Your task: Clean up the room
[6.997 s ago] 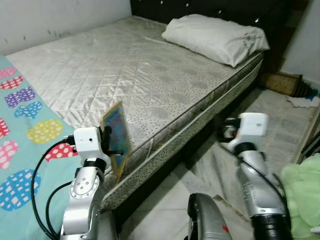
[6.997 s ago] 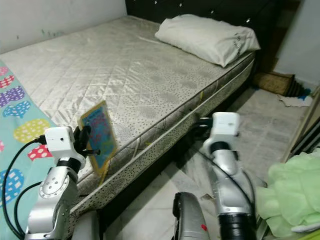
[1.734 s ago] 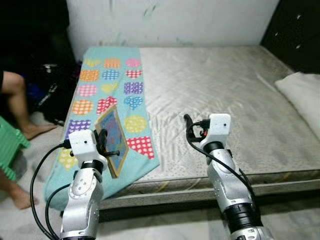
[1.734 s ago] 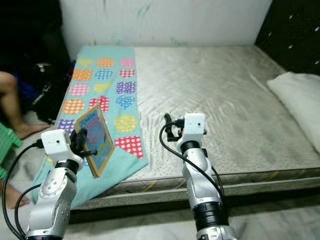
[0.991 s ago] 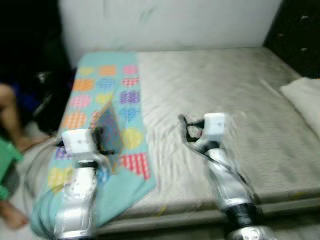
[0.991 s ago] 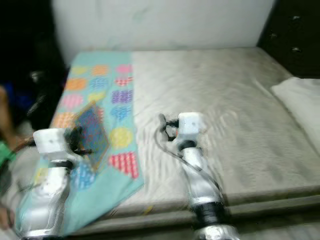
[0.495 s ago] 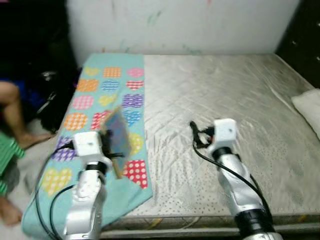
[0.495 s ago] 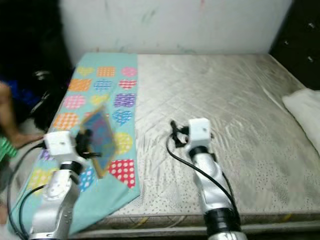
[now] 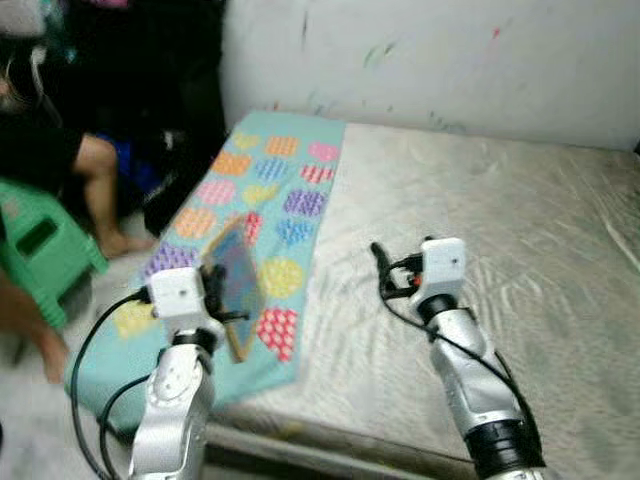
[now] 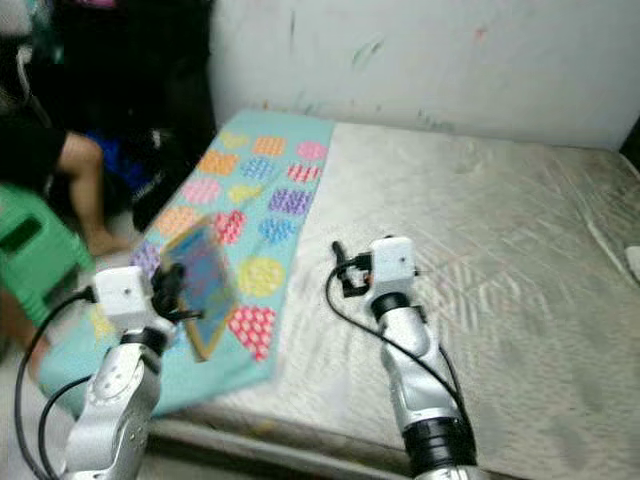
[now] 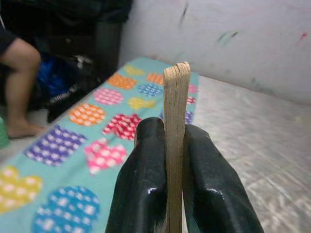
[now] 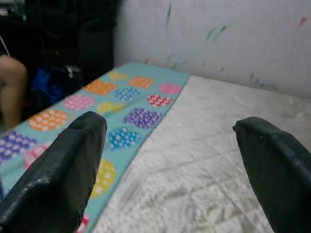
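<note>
- Left gripper [image 11: 175, 160] pinched a thin, flat board with a colourful printed face and tan edge [image 9: 238, 285], held upright above the near left corner of the bed.
- Right gripper [image 12: 170, 160] spread wide, hovering over the bare quilted grey mattress [image 9: 520, 250].
- Turquoise cloth patterned with dotted hearts and squares [image 9: 270, 190] draped over the mattress's left end.
- Person's bare leg [image 9: 100, 190] and green plastic stool [image 9: 40, 250] just left of the bed; paint-streaked white wall [image 9: 450, 60] behind.

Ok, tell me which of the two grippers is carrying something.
The left gripper: its fingers are shut on a thin flat board held upright over the heart-patterned blanket. The right gripper is open, nothing between its fingers, above the mattress.
</note>
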Available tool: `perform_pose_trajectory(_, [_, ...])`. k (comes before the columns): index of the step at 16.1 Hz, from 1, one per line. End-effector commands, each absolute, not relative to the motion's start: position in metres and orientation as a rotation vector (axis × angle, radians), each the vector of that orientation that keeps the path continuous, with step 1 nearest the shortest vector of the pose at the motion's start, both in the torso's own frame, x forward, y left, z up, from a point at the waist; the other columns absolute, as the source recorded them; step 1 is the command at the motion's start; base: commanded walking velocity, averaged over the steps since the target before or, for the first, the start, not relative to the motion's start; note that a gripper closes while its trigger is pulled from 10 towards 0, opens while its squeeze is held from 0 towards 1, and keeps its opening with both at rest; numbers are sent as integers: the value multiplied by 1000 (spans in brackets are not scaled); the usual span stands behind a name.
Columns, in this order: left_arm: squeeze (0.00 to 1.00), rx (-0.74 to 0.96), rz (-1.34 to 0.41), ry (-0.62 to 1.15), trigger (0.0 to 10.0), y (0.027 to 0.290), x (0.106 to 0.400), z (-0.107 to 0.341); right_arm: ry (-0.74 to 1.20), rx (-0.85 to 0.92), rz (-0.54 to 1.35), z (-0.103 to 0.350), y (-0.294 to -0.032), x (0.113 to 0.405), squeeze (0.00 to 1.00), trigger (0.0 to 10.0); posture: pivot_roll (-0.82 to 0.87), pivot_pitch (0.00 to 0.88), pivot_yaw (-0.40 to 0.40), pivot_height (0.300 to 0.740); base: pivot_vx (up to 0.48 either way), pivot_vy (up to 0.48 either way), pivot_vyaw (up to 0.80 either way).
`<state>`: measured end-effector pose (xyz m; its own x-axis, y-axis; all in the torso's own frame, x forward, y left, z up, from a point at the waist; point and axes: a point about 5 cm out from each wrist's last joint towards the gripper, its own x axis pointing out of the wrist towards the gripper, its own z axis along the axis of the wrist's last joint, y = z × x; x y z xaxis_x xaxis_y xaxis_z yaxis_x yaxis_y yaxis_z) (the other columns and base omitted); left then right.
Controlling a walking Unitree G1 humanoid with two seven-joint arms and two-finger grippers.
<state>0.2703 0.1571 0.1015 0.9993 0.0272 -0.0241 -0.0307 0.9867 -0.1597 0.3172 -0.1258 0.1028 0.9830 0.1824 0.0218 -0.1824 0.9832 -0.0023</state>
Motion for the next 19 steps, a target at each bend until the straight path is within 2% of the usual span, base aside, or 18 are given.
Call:
perform_pose_trajectory(1, [0,-152,49,-15,10000,163,272,110,-35,6,193,108,-121,319,0,10000,-64,0,-23,740,0,-480,0])
perform_pose_trajectory(6, [0,-157,46,-15,10000,161,272,110,-33,35,179,108,-121,319,0,10000,-65,0,-24,740,0,-480,0])
perform_pose_trajectory(9, [0,-154,45,-12,10000,160,273,110,-16,45,170,107,-122,320,0,10000,-66,0,-24,740,0,-363,0])
perform_pose_trajectory(11, [0,-156,48,-13,10000,160,272,110,-21,46,166,108,-123,320,0,10000,-66,0,-24,740,0,-369,-728])
perform_pose_trajectory(19, [0,-154,43,-11,10000,158,273,110,-26,44,166,109,-123,320,0,10000,-68,0,-22,740,0,-355,0])
